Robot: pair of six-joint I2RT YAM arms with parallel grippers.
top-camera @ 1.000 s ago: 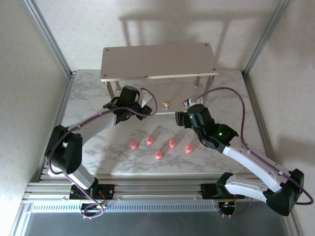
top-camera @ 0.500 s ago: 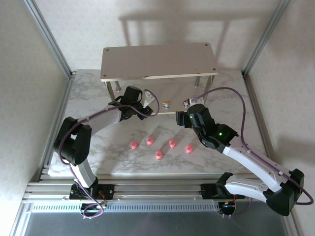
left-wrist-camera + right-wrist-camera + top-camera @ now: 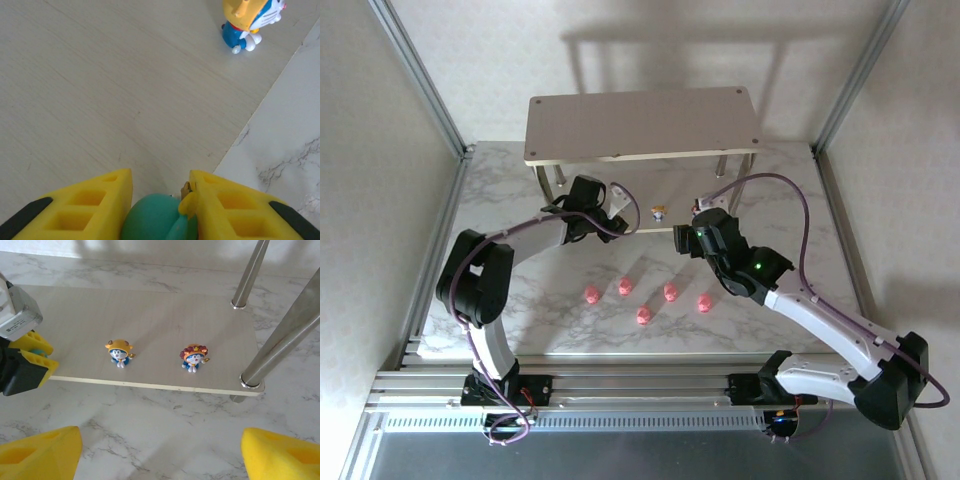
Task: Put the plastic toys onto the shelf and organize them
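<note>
My left gripper (image 3: 160,192), yellow fingers clamped on a small teal plastic figurine (image 3: 152,220), hangs over the left end of the lower board (image 3: 100,75) of the two-tier shelf of beige boards on silver metal legs (image 3: 640,125), close to the board's near edge. Over the past second my left arm has swung its elbow in toward the right while the gripper has come down without letting go. I judge the teal toy is about to be set down but is not yet placed. My right gripper (image 3: 160,460), fingers wide apart and holding nothing, has crept slightly to the left and hovers over the table just on the near side of the board. The toys on the table have not moved, so that part of the task is untouched.

The count:
- Two figurines stand on the lower board, a yellow-hatted blue plastic figurine (image 3: 119,352) on the left and a red-crowned blue plastic figurine (image 3: 193,357) to its right, a little apart.
- One teal figurine is in my grip.
- Five pink pig-like plastic toys (image 3: 643,316) wait on the white marbled table (image 3: 520,320), on the near side of the shelf, between my two arms.
</note>
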